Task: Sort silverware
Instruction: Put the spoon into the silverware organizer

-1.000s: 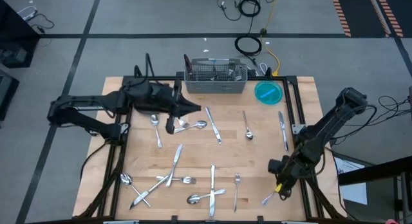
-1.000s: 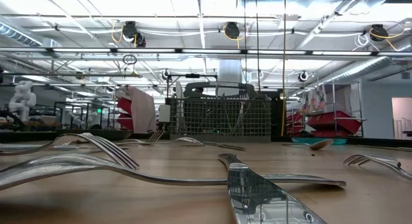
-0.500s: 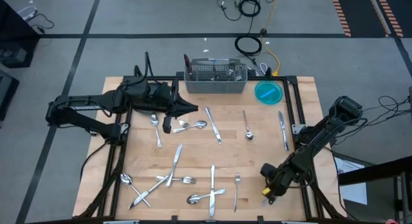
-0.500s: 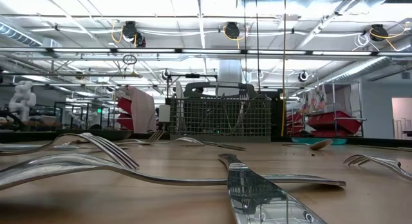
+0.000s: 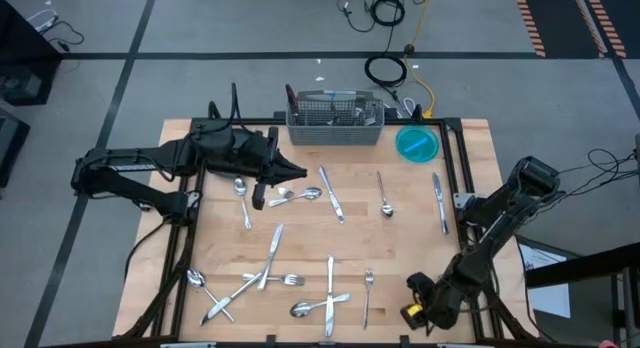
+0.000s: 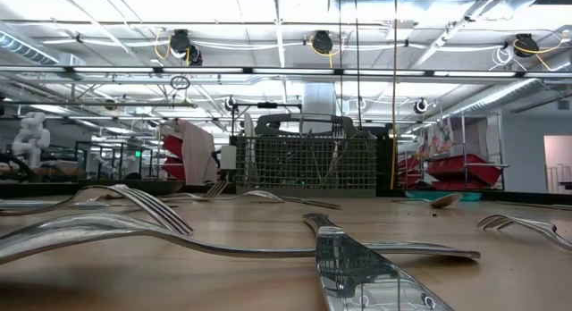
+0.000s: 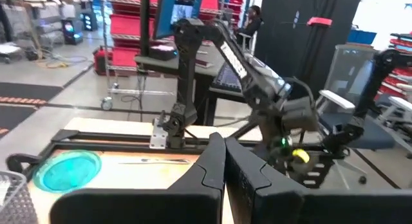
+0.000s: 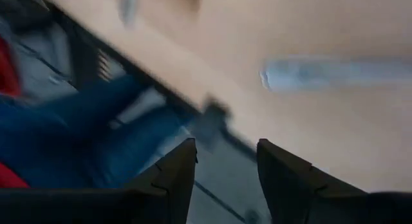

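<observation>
From above we see the whole wooden table (image 5: pixel 400 248): silverware (image 5: pixel 330 288) lies scattered flat over it, the grey mesh caddy (image 5: pixel 335 121) at the far edge and a blue round plate (image 5: pixel 416 143) beside it. The low view shows neither arm, only forks and a knife (image 6: pixel 357 271) lying close to the lens, the knife running lengthwise away toward the caddy. The left gripper (image 5: pixel 300 170) hovers near the caddy, clenched and empty; its wrist view shows the two fingers (image 7: pixel 222 169) pressed together. The right gripper (image 5: pixel 415 310) sits at the table's near right edge, its fingers (image 8: pixel 177 169) parted with nothing between them. Compared with a second ago, the right arm has swung nearer the front edge, while the left has hardly moved. Most pieces lie with their long axes running front to back; a few near the front left cross diagonally.
</observation>
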`<act>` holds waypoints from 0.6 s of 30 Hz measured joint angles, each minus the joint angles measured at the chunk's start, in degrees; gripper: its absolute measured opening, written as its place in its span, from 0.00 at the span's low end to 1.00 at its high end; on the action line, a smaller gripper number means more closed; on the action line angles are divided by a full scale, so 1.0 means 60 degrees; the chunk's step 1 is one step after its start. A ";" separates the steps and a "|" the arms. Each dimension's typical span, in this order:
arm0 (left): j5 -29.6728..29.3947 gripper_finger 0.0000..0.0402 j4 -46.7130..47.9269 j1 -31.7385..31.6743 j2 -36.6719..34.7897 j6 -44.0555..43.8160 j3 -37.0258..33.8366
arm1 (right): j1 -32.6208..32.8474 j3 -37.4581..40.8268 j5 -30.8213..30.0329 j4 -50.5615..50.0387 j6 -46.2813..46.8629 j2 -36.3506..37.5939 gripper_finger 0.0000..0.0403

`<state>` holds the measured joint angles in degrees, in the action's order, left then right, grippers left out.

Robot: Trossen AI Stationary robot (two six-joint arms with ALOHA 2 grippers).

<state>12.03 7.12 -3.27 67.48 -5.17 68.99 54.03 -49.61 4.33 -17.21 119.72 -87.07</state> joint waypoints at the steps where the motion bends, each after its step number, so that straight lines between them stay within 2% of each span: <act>1: 0.0088 0.03 0.0013 0.0000 0.0000 0.0013 0.0000 | 0.0076 -0.0330 0.0414 -0.0653 0.0015 0.0003 0.39; 3: 0.0280 0.03 0.0074 0.0000 0.0000 0.0181 0.0000 | 0.0268 -0.0969 0.0928 -0.2251 0.0447 0.0007 0.39; 6: 0.0367 0.03 0.0232 0.0000 0.0000 0.0450 0.0000 | 0.0537 -0.1604 0.0636 -0.4357 0.2263 0.0007 0.39; 9: 0.0492 0.03 0.0258 -0.0004 0.0000 0.0444 0.0000 | 0.0157 -0.1700 0.0817 -0.4760 0.2298 0.0007 0.39; 13: 0.0495 0.03 0.0263 -0.0004 0.0000 0.0440 0.0000 | -0.0153 -0.1524 0.0560 -0.5120 0.2193 -0.0101 0.38; 18: 0.0499 0.03 0.0261 0.0022 0.0000 0.0415 0.0000 | -0.0393 -0.1508 0.1536 -0.5562 0.2566 -0.0659 0.34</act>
<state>15.03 8.69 -3.14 67.48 -2.68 68.99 51.67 -58.65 13.54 -50.59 135.12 -91.02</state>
